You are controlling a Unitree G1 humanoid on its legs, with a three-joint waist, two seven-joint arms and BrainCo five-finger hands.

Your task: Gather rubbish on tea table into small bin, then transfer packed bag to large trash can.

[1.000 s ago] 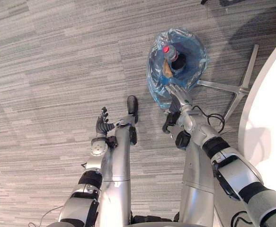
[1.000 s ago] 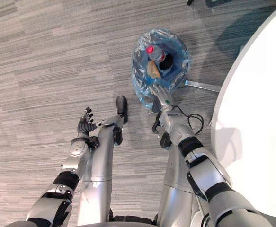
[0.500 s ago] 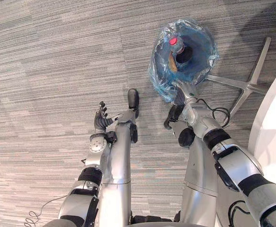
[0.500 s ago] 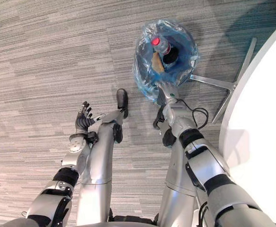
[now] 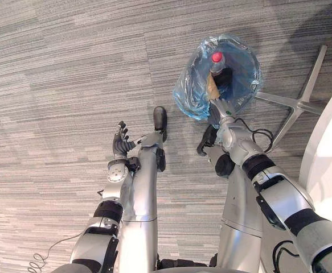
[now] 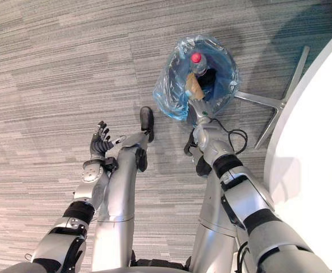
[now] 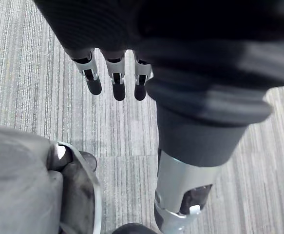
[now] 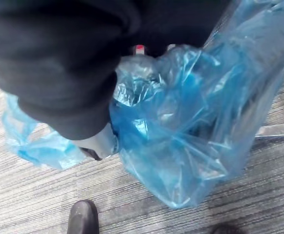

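While the left hand (image 5: pixel 120 145) is idling open, the right hand (image 5: pixel 223 111) is pinching the translucent blue plastic bag (image 5: pixel 191 94) for carrying.

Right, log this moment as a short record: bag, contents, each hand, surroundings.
bag: blue plastic, top open, beside the robot's right foot
contents: bottle with red cap, tan scrap
right hand: at the bag's near rim, fingers closed on the plastic
left hand: open, empty, over the carpet
nearby: white table on the robot's right
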